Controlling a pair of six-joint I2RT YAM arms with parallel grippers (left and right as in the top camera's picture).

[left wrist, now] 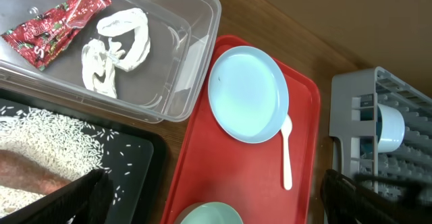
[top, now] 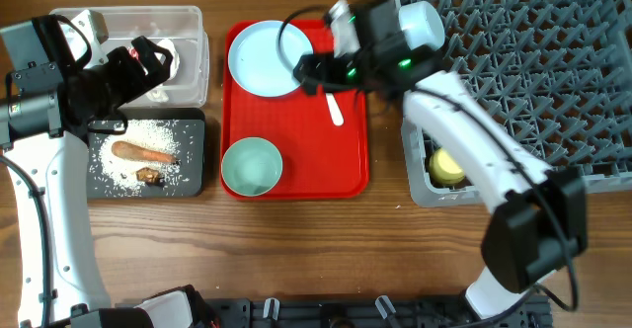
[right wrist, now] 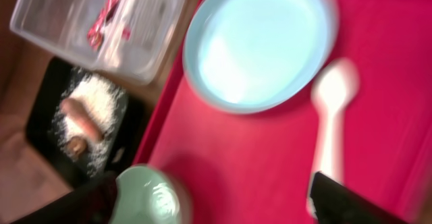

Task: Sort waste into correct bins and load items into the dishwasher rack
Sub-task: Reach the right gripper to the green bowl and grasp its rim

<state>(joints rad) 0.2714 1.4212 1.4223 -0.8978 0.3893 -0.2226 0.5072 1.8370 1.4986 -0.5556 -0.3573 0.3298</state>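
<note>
A red streaky strip (left wrist: 57,21) and a white paper wad (left wrist: 115,48) lie in the clear tub (left wrist: 196,21). Rice grains (left wrist: 47,146), a carrot-like stick (top: 143,153) and a brown lump (top: 150,176) lie in the black tray (top: 196,121). The pale blue plate (top: 265,58), white spoon (top: 334,106) and mint-green bowl (top: 251,165) rest on the red tray. A yellow cup (top: 446,165) and a pale blue bowl (left wrist: 390,126) sit in the grey rack (top: 533,61). My left gripper (top: 148,59) hangs open over the tub's front edge. My right gripper (top: 316,74) is open and empty above the plate's right rim and the spoon.
The red serving tray (top: 316,160) lies between the bins and the rack. Bare wooden table runs along the front. The right arm stretches from the front right across the rack's left corner. The right wrist view is blurred.
</note>
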